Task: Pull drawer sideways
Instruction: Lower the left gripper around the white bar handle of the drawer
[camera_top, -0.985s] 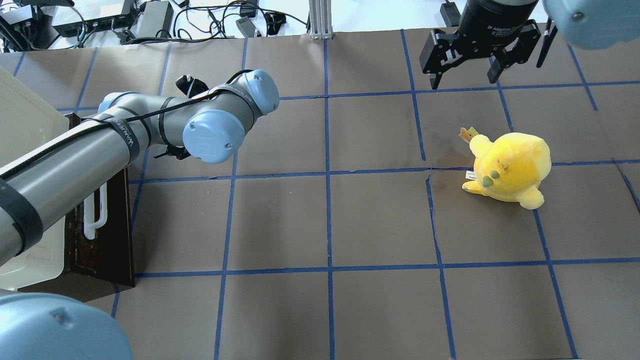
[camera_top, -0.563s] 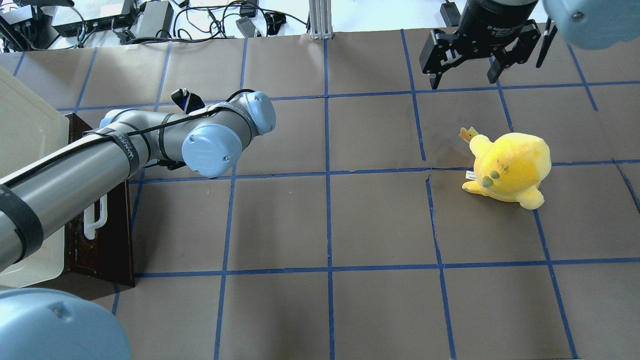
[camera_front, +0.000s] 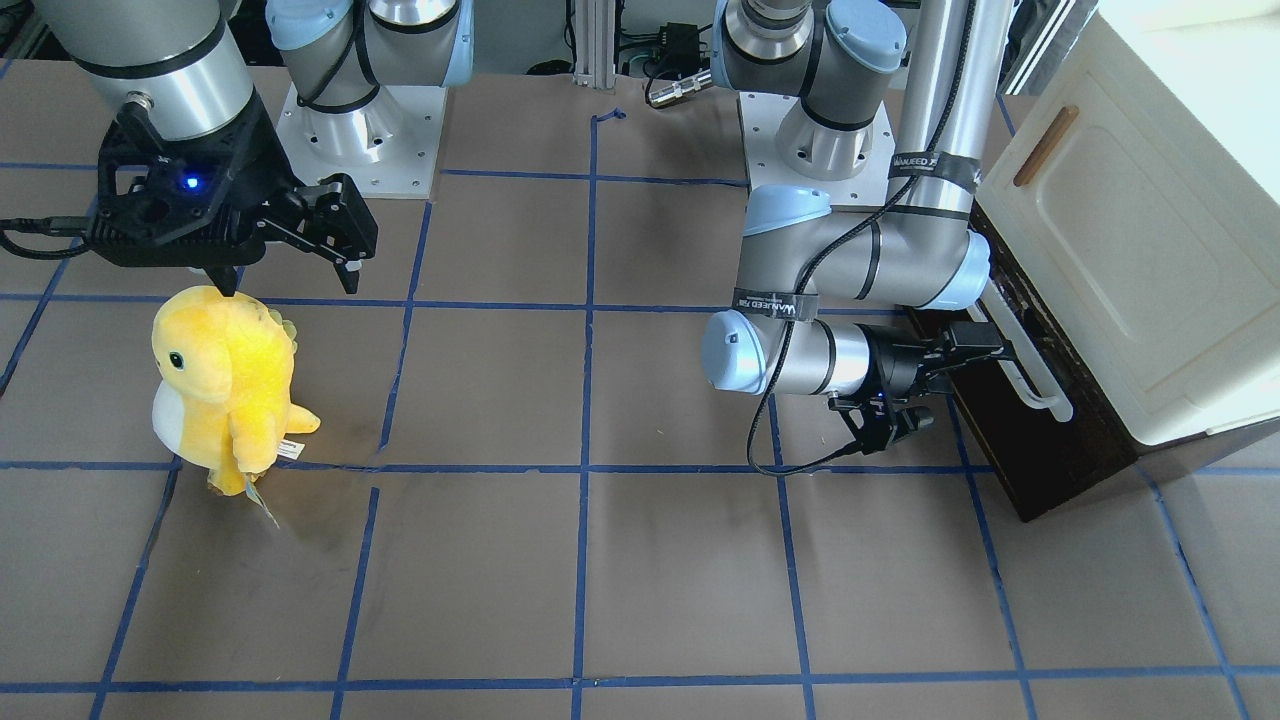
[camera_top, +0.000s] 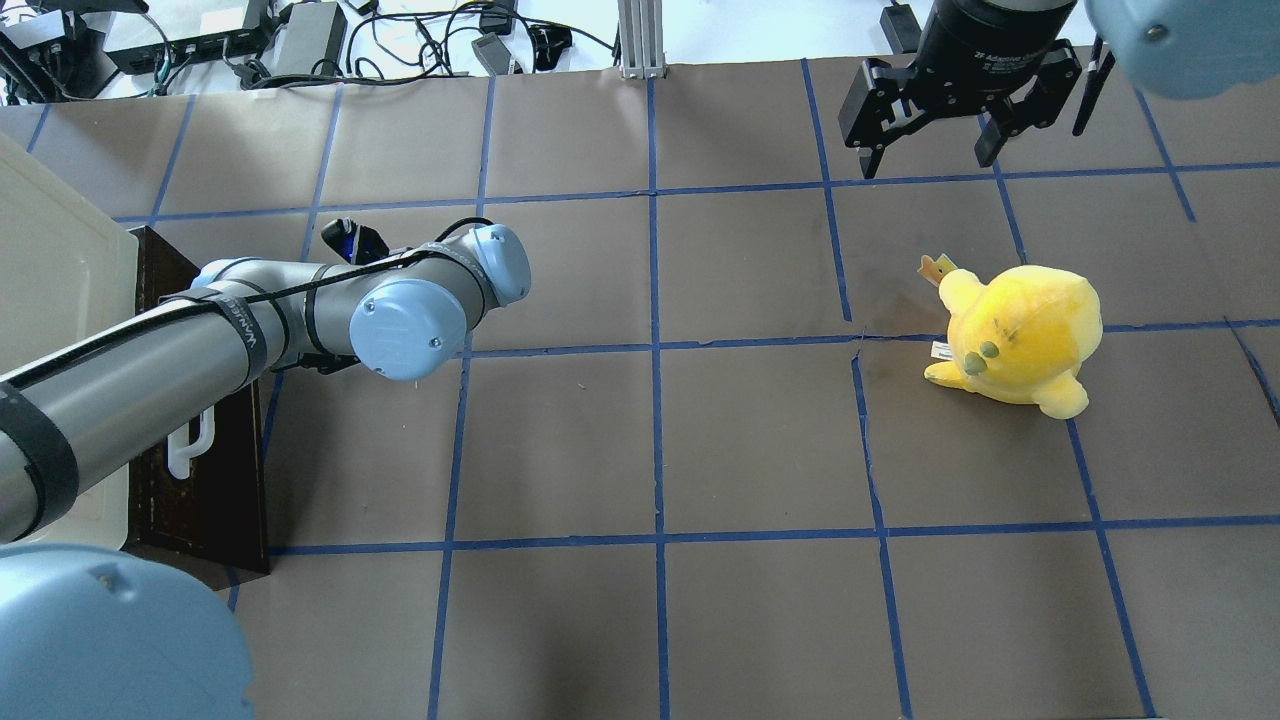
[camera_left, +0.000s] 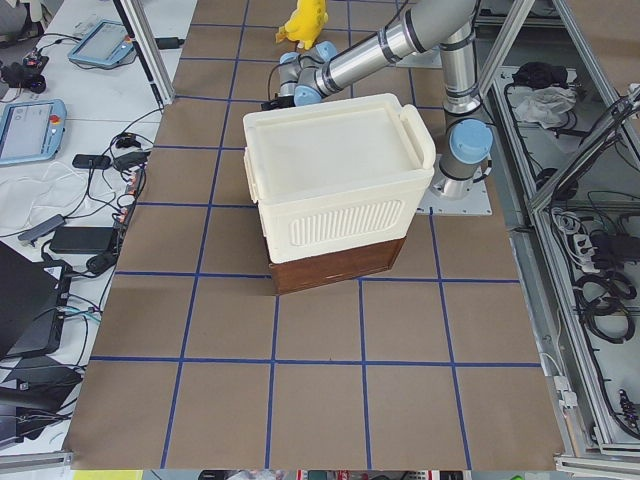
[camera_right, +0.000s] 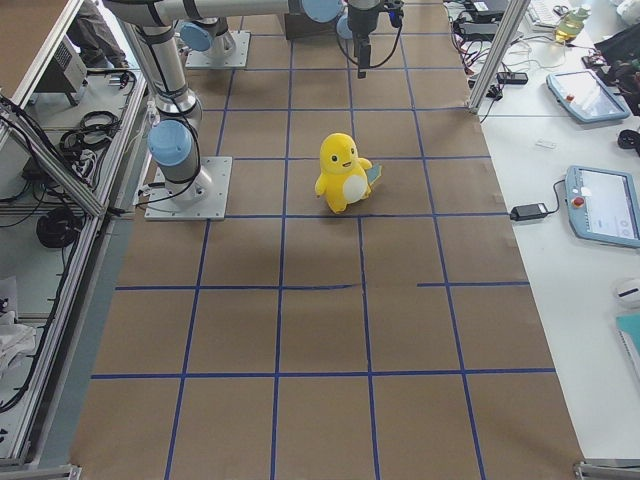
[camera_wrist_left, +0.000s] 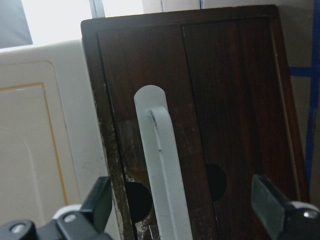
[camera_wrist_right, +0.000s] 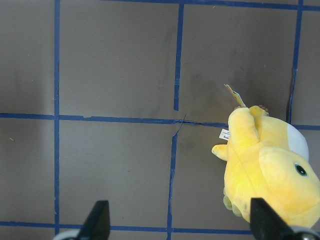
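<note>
Dark wood drawer with a scratched front, smooth white plastic handle, smooth cream plastic cabinet, soft fuzzy yellow cloth toy, matt brown table cover.

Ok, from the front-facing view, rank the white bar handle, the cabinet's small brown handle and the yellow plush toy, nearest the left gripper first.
1. White bar handle, right beside the left gripper, on the drawer front.
2. Small brown handle, higher up on the cream cabinet.
3. Yellow plush toy, far across the table.

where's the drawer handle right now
In the left wrist view the white handle runs down the dark drawer, lined up between the open left gripper's fingers, cream cabinet on its left.
</note>
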